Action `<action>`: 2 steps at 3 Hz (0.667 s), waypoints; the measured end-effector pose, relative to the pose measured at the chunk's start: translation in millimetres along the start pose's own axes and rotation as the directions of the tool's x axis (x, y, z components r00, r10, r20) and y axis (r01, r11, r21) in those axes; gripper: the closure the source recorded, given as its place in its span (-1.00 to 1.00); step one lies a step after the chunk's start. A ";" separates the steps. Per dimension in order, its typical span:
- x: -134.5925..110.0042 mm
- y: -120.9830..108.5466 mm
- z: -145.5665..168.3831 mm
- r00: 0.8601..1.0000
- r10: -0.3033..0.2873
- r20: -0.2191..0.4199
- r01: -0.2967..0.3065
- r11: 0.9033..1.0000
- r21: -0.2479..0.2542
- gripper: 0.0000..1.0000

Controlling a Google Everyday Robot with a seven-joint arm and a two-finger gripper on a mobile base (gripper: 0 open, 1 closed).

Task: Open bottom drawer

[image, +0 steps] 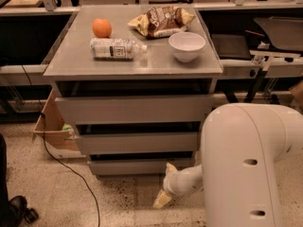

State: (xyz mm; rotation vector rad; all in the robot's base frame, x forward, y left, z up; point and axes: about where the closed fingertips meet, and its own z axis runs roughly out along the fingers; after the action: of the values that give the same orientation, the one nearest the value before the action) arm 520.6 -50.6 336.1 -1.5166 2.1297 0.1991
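Note:
The grey cabinet has three handleless drawers. The bottom drawer (137,166) has the slimmest front and sits lowest, just above the floor. Its front looks flush, with only a dark gap above it. My gripper (165,185) is low at the drawer's right end, in front of and slightly below its lower edge. The fingers are spread apart. The upper fingertip (170,168) is close to the drawer's bottom edge and the lower fingertip (161,201) is near the floor. Nothing is held between them. My large white arm link (246,164) covers the cabinet's right side.
On the cabinet top (71,63) lie an orange (102,28), a water bottle (116,48), a chip bag (161,21) and a white bowl (187,45). A cardboard box (49,126) stands at the cabinet's left. A black cable (71,171) runs over the floor, and a shoe (14,207) is at bottom left.

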 end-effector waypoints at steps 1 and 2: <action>14.9 -3.9 9.8 1.000 0.009 -0.021 -0.009 1.000 0.027 -1.00; 39.7 -37.8 30.0 0.999 0.008 -0.044 -0.002 0.992 0.123 -1.00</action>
State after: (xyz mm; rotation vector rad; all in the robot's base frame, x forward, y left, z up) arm 555.2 -85.6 297.6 -1.4570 2.1390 0.0348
